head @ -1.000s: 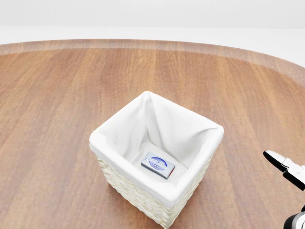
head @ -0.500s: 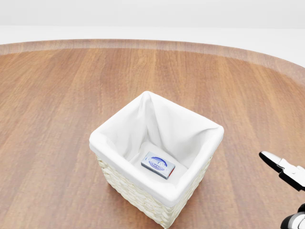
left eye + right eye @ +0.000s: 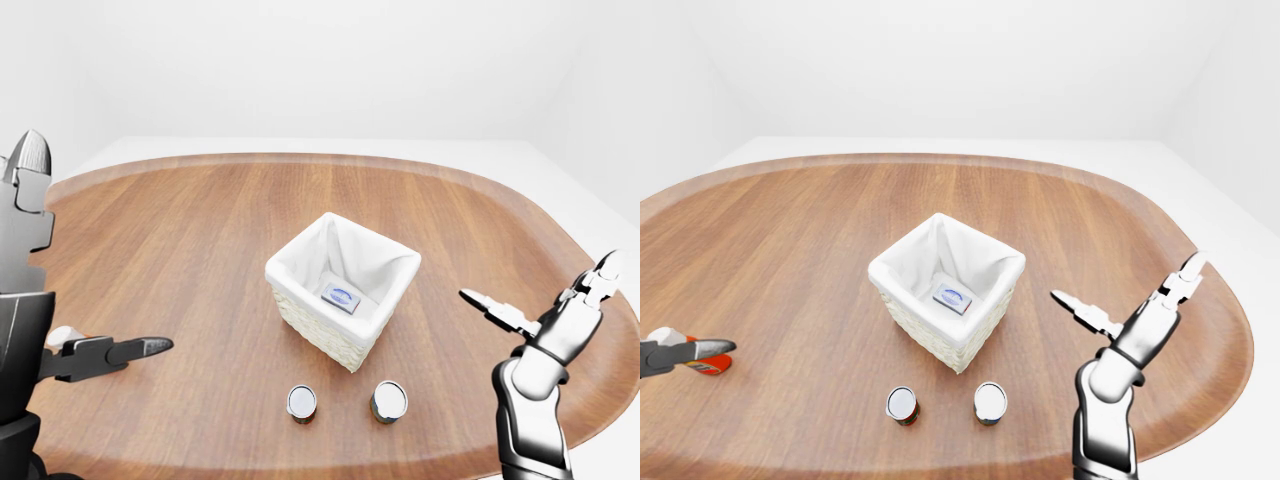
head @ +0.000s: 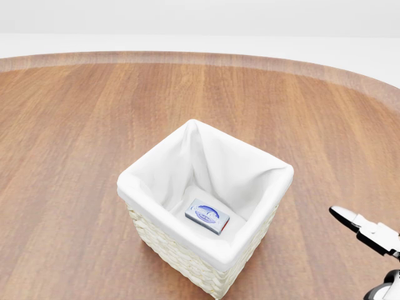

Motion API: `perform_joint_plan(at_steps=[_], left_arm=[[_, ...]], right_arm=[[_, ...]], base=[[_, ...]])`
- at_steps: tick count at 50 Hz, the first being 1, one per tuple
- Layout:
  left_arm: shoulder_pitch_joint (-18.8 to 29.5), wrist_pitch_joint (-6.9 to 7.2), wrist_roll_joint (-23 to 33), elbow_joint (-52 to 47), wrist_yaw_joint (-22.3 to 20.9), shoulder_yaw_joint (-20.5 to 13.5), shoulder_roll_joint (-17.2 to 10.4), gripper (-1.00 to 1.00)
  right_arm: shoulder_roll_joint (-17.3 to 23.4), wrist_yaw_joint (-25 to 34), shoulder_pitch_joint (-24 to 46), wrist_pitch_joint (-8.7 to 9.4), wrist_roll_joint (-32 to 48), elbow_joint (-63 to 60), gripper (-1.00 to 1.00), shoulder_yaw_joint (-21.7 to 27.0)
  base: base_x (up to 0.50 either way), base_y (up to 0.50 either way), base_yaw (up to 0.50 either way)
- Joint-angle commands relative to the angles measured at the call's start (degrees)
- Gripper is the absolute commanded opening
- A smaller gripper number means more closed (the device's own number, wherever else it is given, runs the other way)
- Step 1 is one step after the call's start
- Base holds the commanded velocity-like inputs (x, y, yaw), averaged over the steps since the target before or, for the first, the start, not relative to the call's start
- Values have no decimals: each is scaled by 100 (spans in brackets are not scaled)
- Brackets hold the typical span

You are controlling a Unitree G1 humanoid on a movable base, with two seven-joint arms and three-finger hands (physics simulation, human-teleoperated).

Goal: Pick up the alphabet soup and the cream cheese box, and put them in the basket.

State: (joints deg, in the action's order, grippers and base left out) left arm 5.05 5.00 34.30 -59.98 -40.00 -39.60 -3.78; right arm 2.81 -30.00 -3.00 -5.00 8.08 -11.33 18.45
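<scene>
Since the cream cheese box [image 4: 207,216] lies in the basket [image 4: 181,254], my right hand [image 3: 535,308] and left hand [image 3: 100,352] hover spread, empty; cans [image 3: 301,402] await at lower centre of the desk [image 3: 180,240].

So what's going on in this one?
A humanoid is loading a basket on a wooden table. The cream cheese box already lies inside. Two cans stand upright on the table below the basket in the left-eye view. Both hands, left and right, are open and empty.
</scene>
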Motion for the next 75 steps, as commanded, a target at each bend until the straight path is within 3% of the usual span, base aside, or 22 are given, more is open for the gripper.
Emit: perform_joint_plan(at_steps=[1, 6, 19, 38, 51, 75], left_arm=[[-50, 0, -46, 0, 0, 17, 64, 100], [-143, 0, -93, 0, 0, 60, 111, 100], [-180, 0, 46, 0, 0, 166, 109, 100], [-198, 0, 57, 0, 0, 144, 95, 100], [-207, 0, 42, 0, 0, 110, 135, 100], [-232, -83, 64, 0, 0, 122, 149, 100]], right_arm=[[34, 0, -52, 0, 252, 122, 100, -86], [-79, 10, -215, 0, -55, -118, 100, 31], [59, 894, -355, 0, 661, 168, 100, -153], [-65, 1597, -621, 0, 1261, -78, 100, -385], [-174, 2547, -1004, 0, 1168, -479, 100, -636], [-250, 3217, -1369, 0, 970, -429, 100, -400]], base=[[0, 0, 0], [0, 0, 0], [0, 0, 0], [0, 0, 0], [0, 0, 0], [0, 0, 0]])
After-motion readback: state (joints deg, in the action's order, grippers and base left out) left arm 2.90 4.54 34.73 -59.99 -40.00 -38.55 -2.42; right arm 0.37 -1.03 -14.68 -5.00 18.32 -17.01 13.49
